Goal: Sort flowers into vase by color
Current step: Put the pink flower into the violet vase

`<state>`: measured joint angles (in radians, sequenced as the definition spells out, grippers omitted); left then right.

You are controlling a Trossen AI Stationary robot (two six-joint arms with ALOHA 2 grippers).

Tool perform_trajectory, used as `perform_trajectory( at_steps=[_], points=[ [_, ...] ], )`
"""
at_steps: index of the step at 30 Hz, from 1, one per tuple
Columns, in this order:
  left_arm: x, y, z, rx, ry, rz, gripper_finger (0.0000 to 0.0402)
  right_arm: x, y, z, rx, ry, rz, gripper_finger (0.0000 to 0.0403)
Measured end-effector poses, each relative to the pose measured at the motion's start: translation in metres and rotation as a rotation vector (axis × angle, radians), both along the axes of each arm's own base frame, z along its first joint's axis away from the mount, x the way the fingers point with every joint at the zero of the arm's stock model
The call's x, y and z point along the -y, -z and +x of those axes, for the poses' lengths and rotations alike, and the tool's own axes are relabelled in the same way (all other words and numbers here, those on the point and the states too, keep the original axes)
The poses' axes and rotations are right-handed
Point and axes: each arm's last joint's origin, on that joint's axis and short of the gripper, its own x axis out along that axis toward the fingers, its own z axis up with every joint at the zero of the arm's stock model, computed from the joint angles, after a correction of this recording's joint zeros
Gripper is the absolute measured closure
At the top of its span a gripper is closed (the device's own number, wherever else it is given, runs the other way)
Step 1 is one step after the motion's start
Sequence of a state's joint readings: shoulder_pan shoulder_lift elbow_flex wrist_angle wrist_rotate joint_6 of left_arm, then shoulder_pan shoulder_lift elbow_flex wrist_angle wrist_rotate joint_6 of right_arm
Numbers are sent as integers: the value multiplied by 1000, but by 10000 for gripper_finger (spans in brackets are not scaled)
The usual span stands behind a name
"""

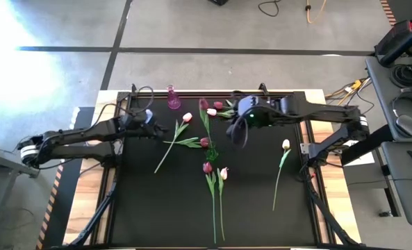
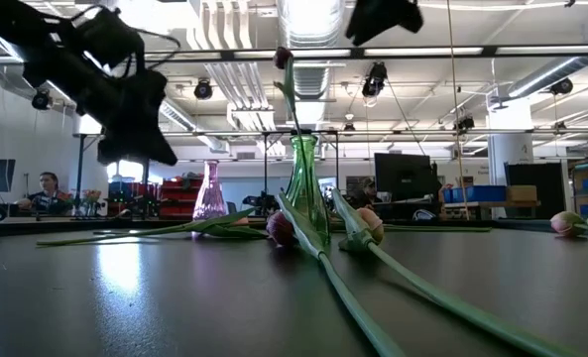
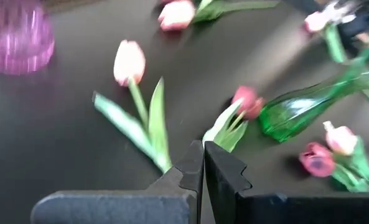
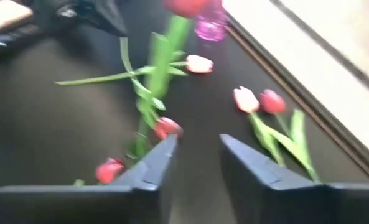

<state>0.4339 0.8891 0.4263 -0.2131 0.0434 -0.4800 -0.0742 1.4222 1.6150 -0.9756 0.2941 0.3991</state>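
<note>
A green glass vase (image 1: 210, 150) stands mid-table with one dark red tulip (image 2: 284, 58) upright in it. A pink vase (image 1: 173, 99) stands near the far edge. Other tulips lie flat on the mat: a pale one (image 1: 187, 118), a dark red one (image 1: 204, 142) beside the green vase, a red and pale pair (image 1: 215, 170), a pale one (image 1: 285, 144) on the right, and two (image 1: 215, 108) near the far edge. My left gripper (image 3: 203, 163) is shut and hovers left of the pale tulip. My right gripper (image 4: 196, 163) is nearly shut, above the table to the right of the green vase.
The mat is black, with a raised frame (image 1: 192, 95) around it. Long stems (image 1: 216, 208) run toward the near edge. Both vases stand upright between the two arms. Bare mat lies at the near left (image 1: 143, 208) and the near right.
</note>
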Motion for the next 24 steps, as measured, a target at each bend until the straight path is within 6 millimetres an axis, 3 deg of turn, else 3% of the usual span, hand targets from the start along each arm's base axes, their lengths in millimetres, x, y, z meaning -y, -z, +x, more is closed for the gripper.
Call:
perform_trajectory(
  at_steps=[3,5,10,16,24],
  points=[
    [-2,12,7,-43,-19,-90,388,-1,-6,-15,-30,14,-14,369],
    [-4,21,11,-80,-39,-126,371,1,-10,-23,-38,25,-19,385],
    [-9,35,19,-138,-90,-154,310,4,-19,-36,-11,56,-41,383],
    [-20,35,42,-187,-55,-131,239,5,-25,-44,8,96,-88,385],
    [-46,57,76,-377,-135,-121,239,5,-23,-42,-6,108,-102,385]
  ],
)
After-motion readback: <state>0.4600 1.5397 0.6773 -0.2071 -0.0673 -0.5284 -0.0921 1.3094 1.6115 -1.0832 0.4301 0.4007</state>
